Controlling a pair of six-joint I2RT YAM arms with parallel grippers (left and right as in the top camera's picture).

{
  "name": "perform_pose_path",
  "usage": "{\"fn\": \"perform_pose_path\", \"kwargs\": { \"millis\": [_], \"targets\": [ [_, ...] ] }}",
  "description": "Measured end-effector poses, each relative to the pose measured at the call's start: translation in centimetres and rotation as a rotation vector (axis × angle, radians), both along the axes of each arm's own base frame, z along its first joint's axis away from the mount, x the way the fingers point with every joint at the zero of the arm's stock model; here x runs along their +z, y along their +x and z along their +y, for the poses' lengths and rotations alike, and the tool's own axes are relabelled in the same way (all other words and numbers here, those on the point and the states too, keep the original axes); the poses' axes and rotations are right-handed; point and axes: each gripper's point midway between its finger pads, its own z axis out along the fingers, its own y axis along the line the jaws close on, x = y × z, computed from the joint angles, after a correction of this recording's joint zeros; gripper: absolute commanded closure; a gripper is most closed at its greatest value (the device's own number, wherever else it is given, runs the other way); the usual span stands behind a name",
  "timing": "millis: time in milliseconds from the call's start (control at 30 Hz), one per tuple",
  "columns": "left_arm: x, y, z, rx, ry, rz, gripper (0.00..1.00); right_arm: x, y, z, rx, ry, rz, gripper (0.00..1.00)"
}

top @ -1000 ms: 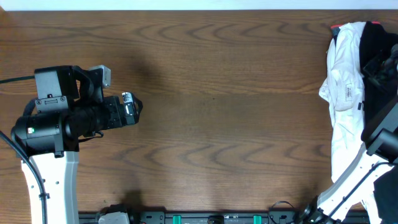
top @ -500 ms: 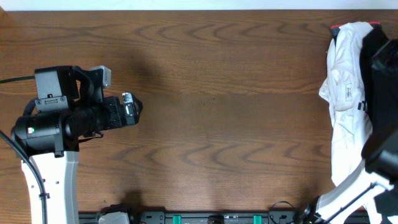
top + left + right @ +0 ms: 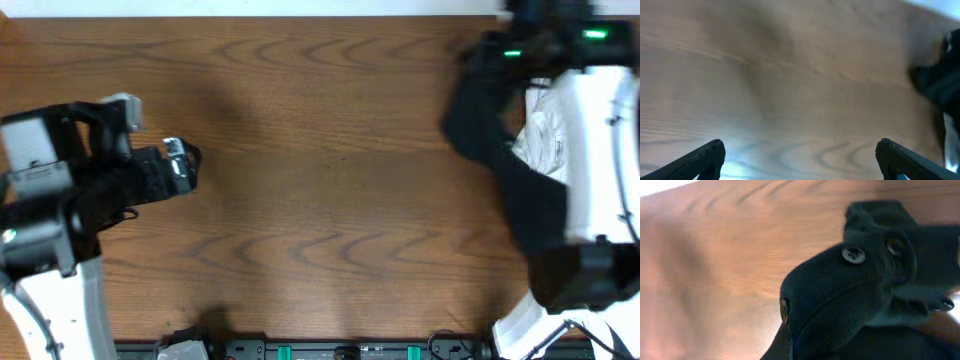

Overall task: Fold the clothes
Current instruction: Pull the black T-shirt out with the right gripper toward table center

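One black shirt (image 3: 840, 305) hangs bunched from the right fingers, which are closed tight on it. In the right wrist view the cloth fills the space where they would show, so the fingers themselves are hidden. Four small round buttons (image 3: 853, 255) can be counted on the fabric there, two close together near the top of the bunch, one at its left edge and one at its right edge. From overhead the same shirt trails as a dark, blurred band from the raised right arm (image 3: 600, 150) over the right end of the counter (image 3: 330, 150). One white garment (image 3: 545, 135) lies beside that band, partly covered by the arm. The left fingers (image 3: 186, 163) are spread wide with nothing between them and only the wood of the counter below. The black shirt is well apart from them, far ahead and to their right, where it shows as a dark smudge at the edge of the left wrist view.
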Motion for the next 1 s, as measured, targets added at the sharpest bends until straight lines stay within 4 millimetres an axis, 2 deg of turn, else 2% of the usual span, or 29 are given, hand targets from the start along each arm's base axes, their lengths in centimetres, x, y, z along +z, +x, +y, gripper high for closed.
{"fn": "perform_pose_path", "kwargs": {
  "millis": [133,200,300,367,400,467,567,667,767,867,967,1000],
  "targets": [
    [3.3,-0.9,0.5,0.031,0.027,-0.105,0.02,-3.5,-1.2,9.6,0.196,-0.020,0.060,0.97],
    [4.3,-1.5,0.5,0.036,0.044,-0.142,0.02,-5.8,-2.7,14.2,0.289,-0.039,0.103,0.88],
    [4.9,-2.5,0.6,0.054,0.068,-0.159,0.02,-8.9,-5.0,19.5,0.413,-0.070,0.148,0.79],
    [4.9,-2.9,0.8,0.064,0.080,-0.158,0.02,-10.4,-6.5,22.2,0.486,-0.092,0.157,0.71],
    [4.8,-3.0,0.8,0.068,0.083,-0.154,0.02,-10.8,-7.3,23.3,0.517,-0.112,0.154,0.64],
    [4.6,-3.1,0.9,0.073,0.085,-0.140,0.02,-10.9,-8.1,24.1,0.545,-0.157,0.132,0.54],
    [4.3,-3.0,1.0,0.076,0.086,-0.125,0.02,-10.3,-7.8,23.1,0.514,-0.216,0.103,0.45],
    [4.0,-2.7,1.1,0.075,0.084,-0.113,0.02,-9.1,-6.3,20.2,0.434,-0.253,0.086,0.40],
    [3.4,-2.0,0.7,0.050,0.071,-0.088,0.01,-8.0,-4.7,15.9,0.307,-0.263,0.102,0.36],
    [2.4,-0.5,-0.4,-0.007,0.043,-0.050,0.07,-7.9,-3.6,10.9,0.165,-0.271,0.163,0.31],
    [0.9,2.2,-2.0,-0.085,0.015,-0.009,0.11,-8.2,-2.8,6.6,0.041,-0.269,0.219,0.30],
    [-0.1,3.7,-2.8,-0.118,0.009,0.015,0.11,-8.2,-2.5,5.2,0.003,-0.259,0.231,0.29]
  ]
}}
